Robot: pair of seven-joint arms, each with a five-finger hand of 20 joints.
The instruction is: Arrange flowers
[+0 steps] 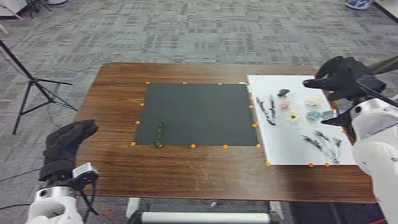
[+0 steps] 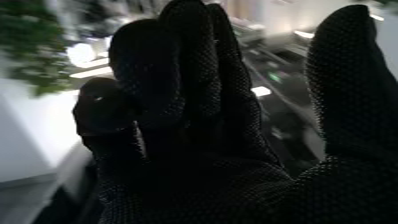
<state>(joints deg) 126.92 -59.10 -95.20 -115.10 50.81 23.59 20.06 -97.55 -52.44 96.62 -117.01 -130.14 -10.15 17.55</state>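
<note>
We had right hand (image 1: pixel 340 74) partly closed, empty, by white sheet (image 1: pixel 284 152); flowers (image 1: pixel 293 116) looked delicate, so we needed low approach, light pinch.

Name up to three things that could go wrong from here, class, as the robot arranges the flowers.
The right hand is at the white sheet's far right corner, so a low sweep might brush the flowers.
The yellow flower and blue flower lie close together; grasping one could disturb the other.
The thin green stem might shift if bumped.
</note>
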